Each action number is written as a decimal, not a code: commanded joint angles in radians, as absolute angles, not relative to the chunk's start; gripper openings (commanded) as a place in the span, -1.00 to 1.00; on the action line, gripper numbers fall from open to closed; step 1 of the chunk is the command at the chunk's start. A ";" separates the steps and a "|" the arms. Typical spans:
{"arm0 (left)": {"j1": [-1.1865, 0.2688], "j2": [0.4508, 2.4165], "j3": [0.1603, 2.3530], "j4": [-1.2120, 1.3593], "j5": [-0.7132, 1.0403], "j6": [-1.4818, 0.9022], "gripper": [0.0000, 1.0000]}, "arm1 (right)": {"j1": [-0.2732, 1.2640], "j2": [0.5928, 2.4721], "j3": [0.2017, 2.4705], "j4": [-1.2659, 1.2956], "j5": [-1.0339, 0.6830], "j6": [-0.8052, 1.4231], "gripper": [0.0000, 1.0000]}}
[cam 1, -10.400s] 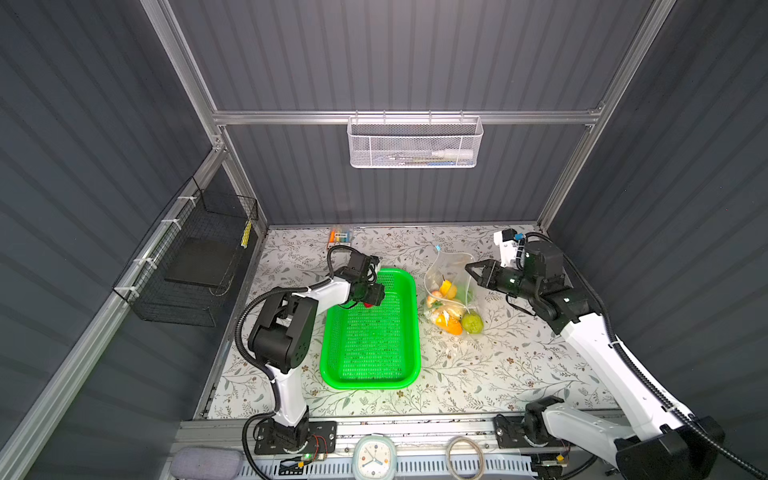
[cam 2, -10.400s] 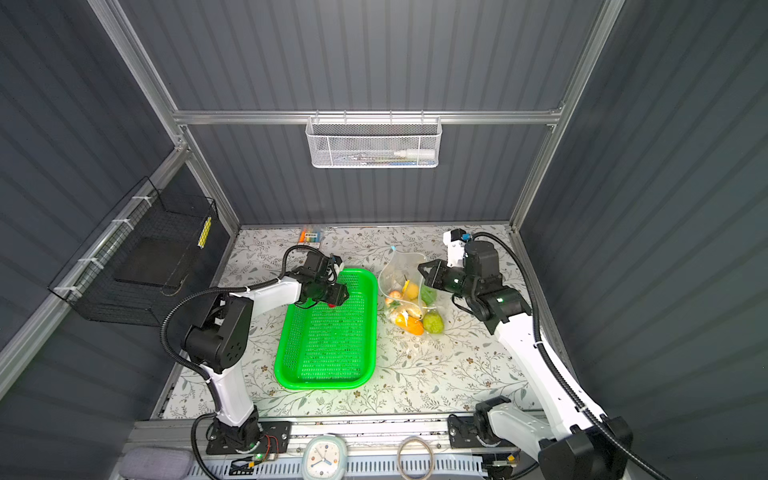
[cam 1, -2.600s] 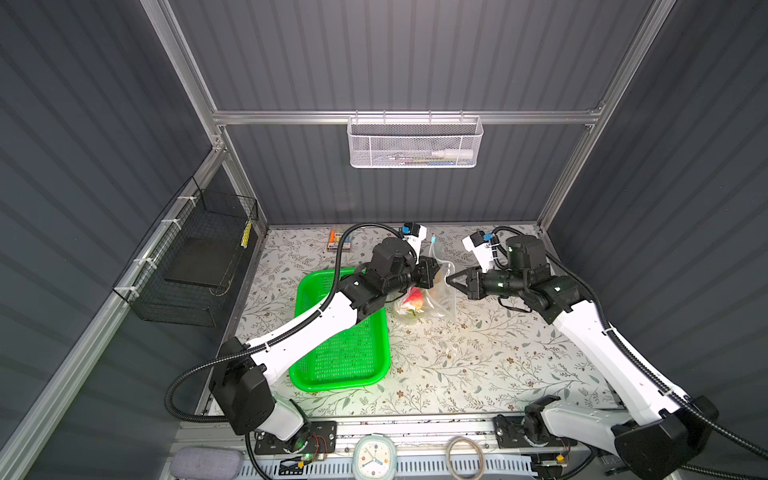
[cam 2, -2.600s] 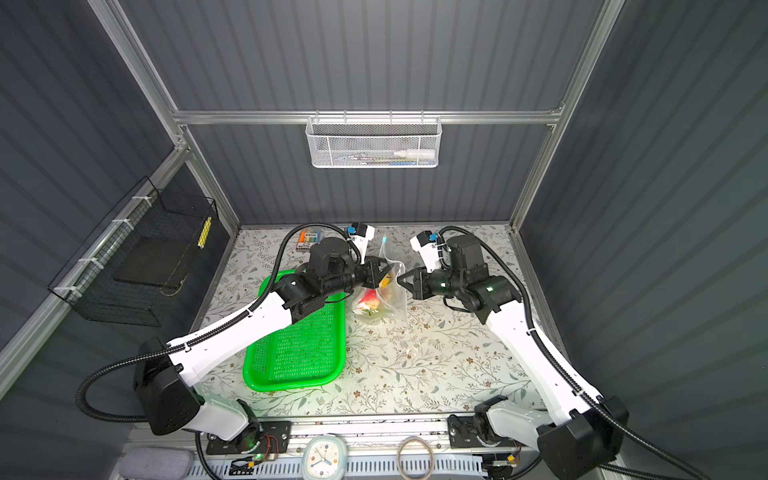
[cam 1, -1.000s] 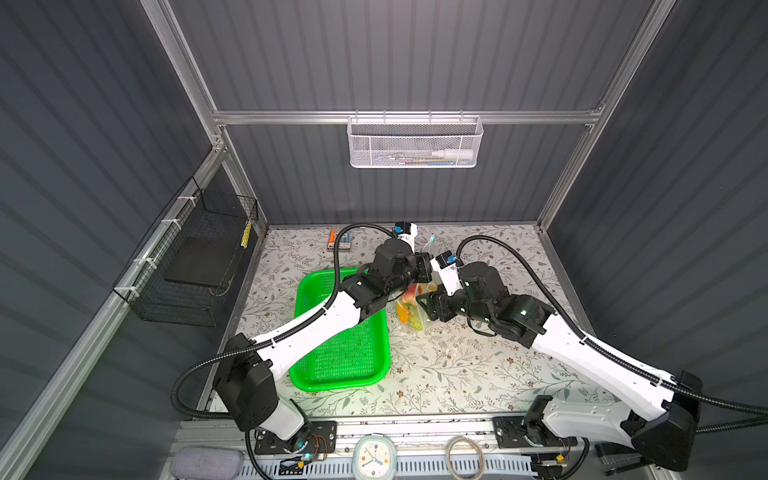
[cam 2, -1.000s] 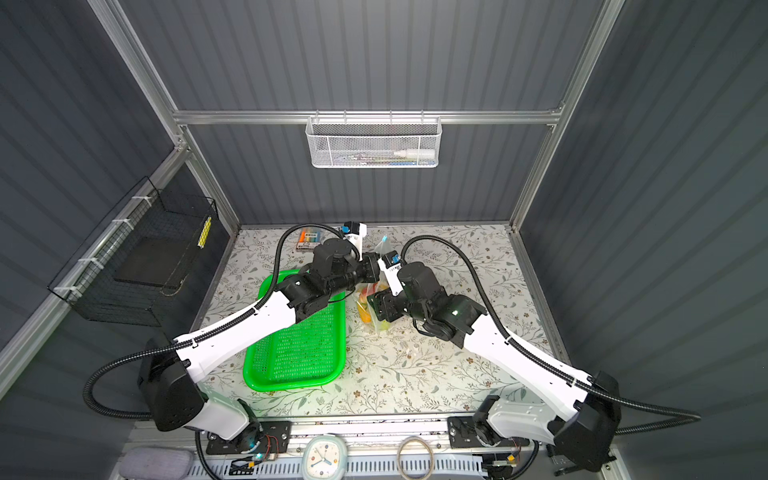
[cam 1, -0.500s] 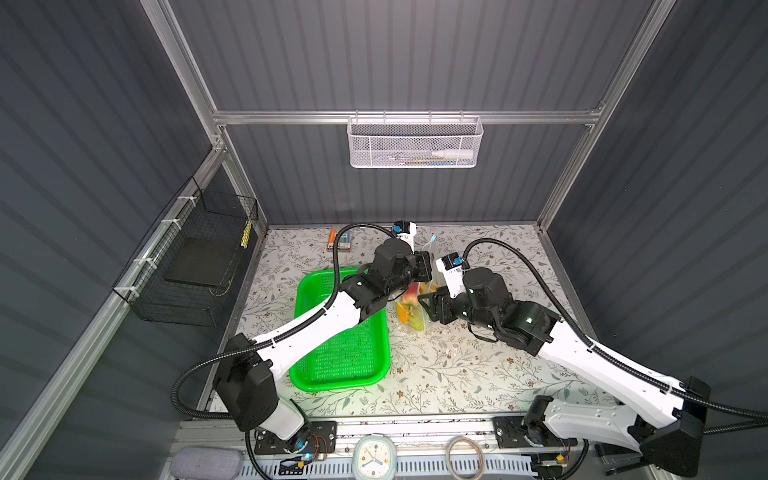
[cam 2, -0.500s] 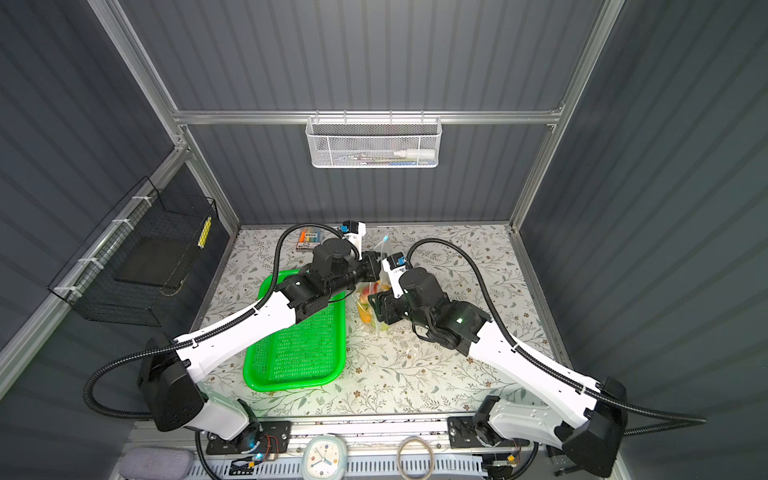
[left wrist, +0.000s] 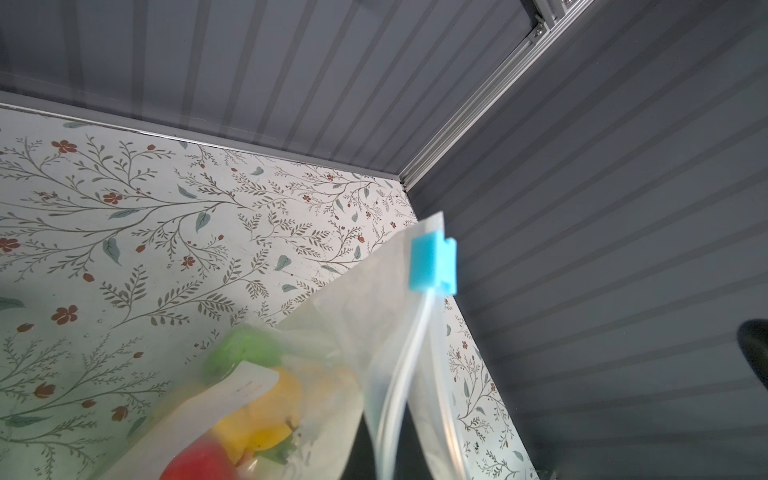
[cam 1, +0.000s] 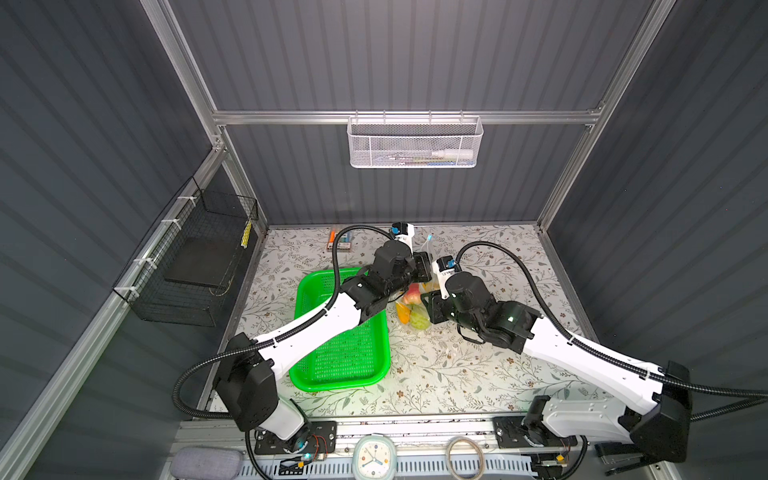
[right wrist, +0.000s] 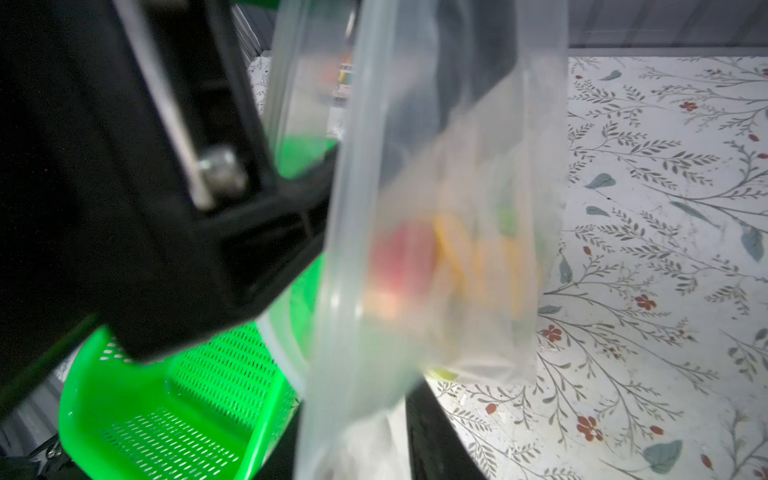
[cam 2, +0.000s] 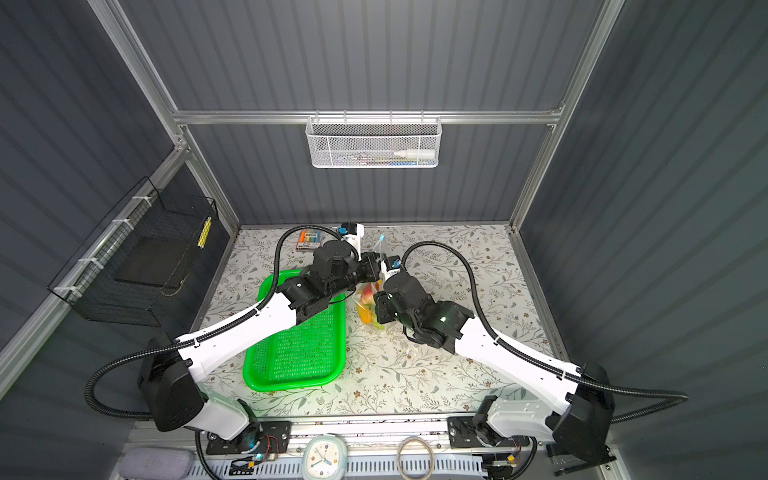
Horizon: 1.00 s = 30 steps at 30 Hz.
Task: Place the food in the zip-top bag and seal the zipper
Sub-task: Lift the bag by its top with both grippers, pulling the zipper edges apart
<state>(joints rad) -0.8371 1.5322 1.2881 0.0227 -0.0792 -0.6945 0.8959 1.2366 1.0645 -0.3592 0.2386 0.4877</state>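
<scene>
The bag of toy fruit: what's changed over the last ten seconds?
The left gripper left the green tray, swung right and now holds the zip-top bag lifted by its mouth edge. The right gripper moved in from the right, up against the bag. The tray slid left. The red piece from the tray is now bagged with the rest.

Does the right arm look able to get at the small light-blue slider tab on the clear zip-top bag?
Probably yes: the light-blue slider tab stands free at the raised corner of the clear zip-top bag, beyond the left gripper that pinches it; the right gripper is close, lower down the bag.
</scene>
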 commanded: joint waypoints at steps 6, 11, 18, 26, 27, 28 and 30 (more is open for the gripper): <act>-0.838 1.509 1.261 0.064 -0.108 -0.719 -0.65 | 0.895 1.216 1.109 -0.327 0.258 0.373 -0.77; -0.804 1.470 1.264 0.055 -0.108 -0.689 0.28 | 0.823 1.176 1.152 -0.360 0.091 0.245 -0.86; -0.646 1.364 1.227 0.099 -0.003 -0.587 0.61 | 0.621 1.167 1.295 -0.544 -0.385 0.058 -0.87; -0.611 1.369 1.213 0.092 0.082 -0.431 0.64 | 0.599 1.276 1.527 -0.881 -0.571 -0.216 -0.88; -0.607 1.373 1.204 0.099 0.102 -0.422 0.73 | 0.600 1.292 1.543 -0.927 -0.576 -0.239 -0.88; -0.602 1.376 1.192 0.107 0.118 -0.419 0.76 | 0.600 1.306 1.555 -0.970 -0.580 -0.263 -0.88; -0.594 1.379 1.176 0.113 0.146 -0.422 0.78 | 0.598 1.329 1.563 -1.030 -0.560 -0.281 -0.88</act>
<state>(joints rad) -0.6083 1.3647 1.2003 0.1001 0.0772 -0.4725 0.6018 1.2957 1.5433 -0.8524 -0.5060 -0.1711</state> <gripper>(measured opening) 0.888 0.064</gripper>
